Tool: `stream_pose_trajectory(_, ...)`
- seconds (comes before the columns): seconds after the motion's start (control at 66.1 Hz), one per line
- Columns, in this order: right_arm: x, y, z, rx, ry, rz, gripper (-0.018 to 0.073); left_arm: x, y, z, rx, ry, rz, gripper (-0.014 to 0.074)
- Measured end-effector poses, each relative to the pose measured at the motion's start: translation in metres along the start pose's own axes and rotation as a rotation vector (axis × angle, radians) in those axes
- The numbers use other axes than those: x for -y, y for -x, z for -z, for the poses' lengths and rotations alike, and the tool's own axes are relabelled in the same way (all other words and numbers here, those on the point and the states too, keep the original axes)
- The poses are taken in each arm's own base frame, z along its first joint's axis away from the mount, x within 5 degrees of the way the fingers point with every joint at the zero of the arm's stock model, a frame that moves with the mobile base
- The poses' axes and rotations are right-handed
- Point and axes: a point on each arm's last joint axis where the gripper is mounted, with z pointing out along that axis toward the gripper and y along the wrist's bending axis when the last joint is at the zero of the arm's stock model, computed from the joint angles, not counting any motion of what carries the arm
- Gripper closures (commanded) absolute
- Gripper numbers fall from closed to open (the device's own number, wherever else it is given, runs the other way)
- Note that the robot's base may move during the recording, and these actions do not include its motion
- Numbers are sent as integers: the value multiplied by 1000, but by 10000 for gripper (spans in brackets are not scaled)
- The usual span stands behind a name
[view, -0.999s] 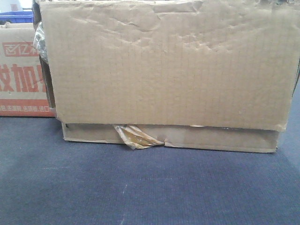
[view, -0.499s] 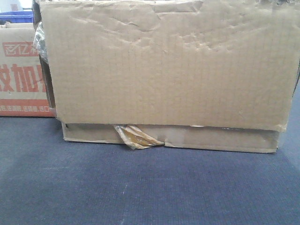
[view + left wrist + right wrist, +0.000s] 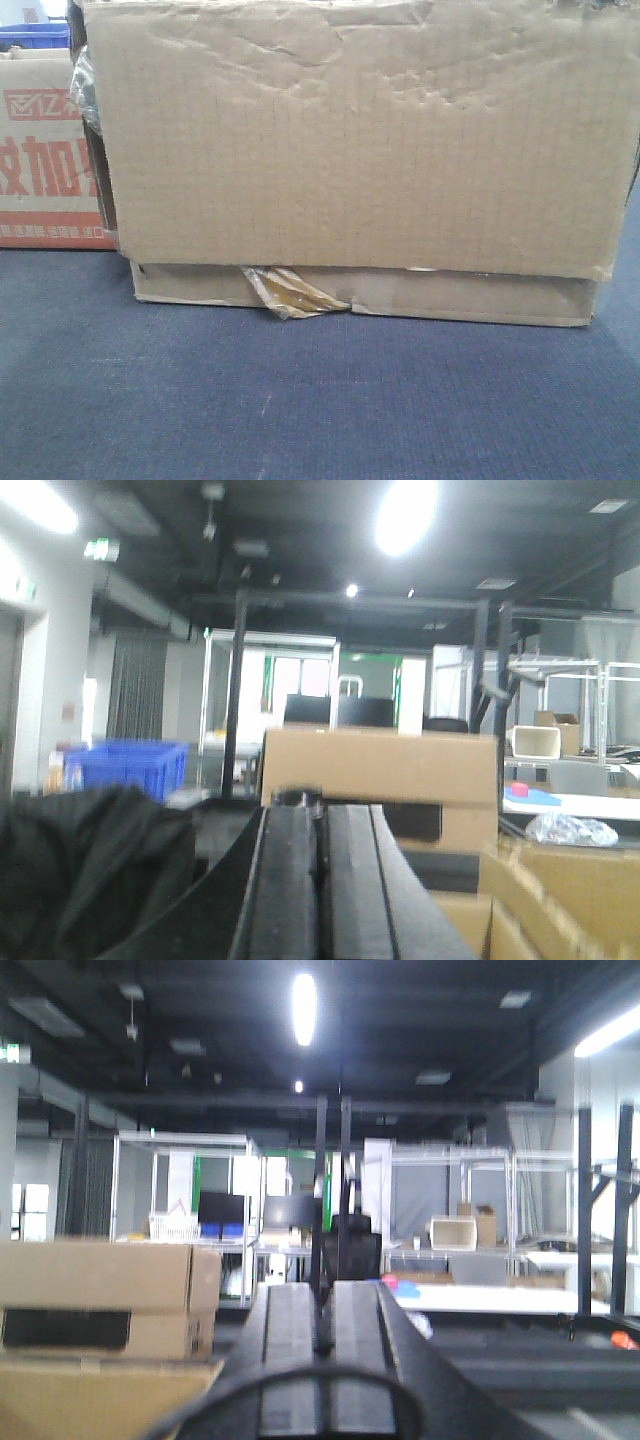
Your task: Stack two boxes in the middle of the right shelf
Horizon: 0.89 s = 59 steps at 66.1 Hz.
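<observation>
A large plain brown cardboard box (image 3: 350,150) with a dented, creased face fills the front view and rests on a dark blue-grey surface (image 3: 320,400). Under the face runs a thin cardboard strip (image 3: 470,297) with a curl of peeling yellowish tape (image 3: 290,293). Neither gripper shows in that view. My left gripper (image 3: 317,812) is shut, fingers pressed together with nothing between them, pointing level across the room towards stacked cardboard boxes (image 3: 380,770). My right gripper (image 3: 323,1290) is likewise shut and empty, with brown boxes (image 3: 100,1295) off to its left. The shelf is out of view.
A box with red print (image 3: 45,160) stands behind the big box at left, a blue crate (image 3: 35,37) above it. The left wrist view shows a blue crate (image 3: 125,768), black cloth (image 3: 80,870) and cartons (image 3: 560,890) at lower right. Distant wire racks (image 3: 450,1210) and a white table (image 3: 500,1298) lie ahead.
</observation>
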Motion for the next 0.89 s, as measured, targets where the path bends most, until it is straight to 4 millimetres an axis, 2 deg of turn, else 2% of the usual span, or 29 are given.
stream_pose_trajectory(0.091,-1,27,-10,-18,2,0,686,1,33,-9,-33,-7,-31,581)
stream_pose_trajectory(0.136,-1,35,-18,-41,2,0,627,1,45,-14,-66,-10,-36,500)
stream_pose_trajectory(0.182,-2,43,-27,-60,2,0,528,1,58,-22,-103,-13,-41,397)
stream_pose_trajectory(0.242,-2,49,-39,-83,2,0,419,1,65,-33,-176,-17,-42,314)
stream_pose_trajectory(0.303,-2,52,-48,-108,2,0,270,1,69,-44,-227,-19,-45,229)
stream_pose_trajectory(0.363,-2,48,-60,-156,1,0,133,1,72,-55,-272,-21,-45,162)
stream_pose_trajectory(0.454,-2,37,-74,-234,-1,0,-18,1,65,-72,-354,-25,-42,77)
stream_pose_trajectory(0.56,-1,24,-87,-317,-2,-1,-10,2,50,-90,-462,-33,-24,11)
stream_pose_trajectory(0.711,-1,21,-92,-326,-3,-1,-10,5,28,-110,-651,-55,-5,6)
stream_pose_trajectory(0.817,-2,22,-92,-315,8,-4,-10,7,21,-134,-817,-68,4,15)
stream_pose_trajectory(0.893,-3,21,-93,-317,20,-7,-10,8,19,-161,-944,-78,6,17)
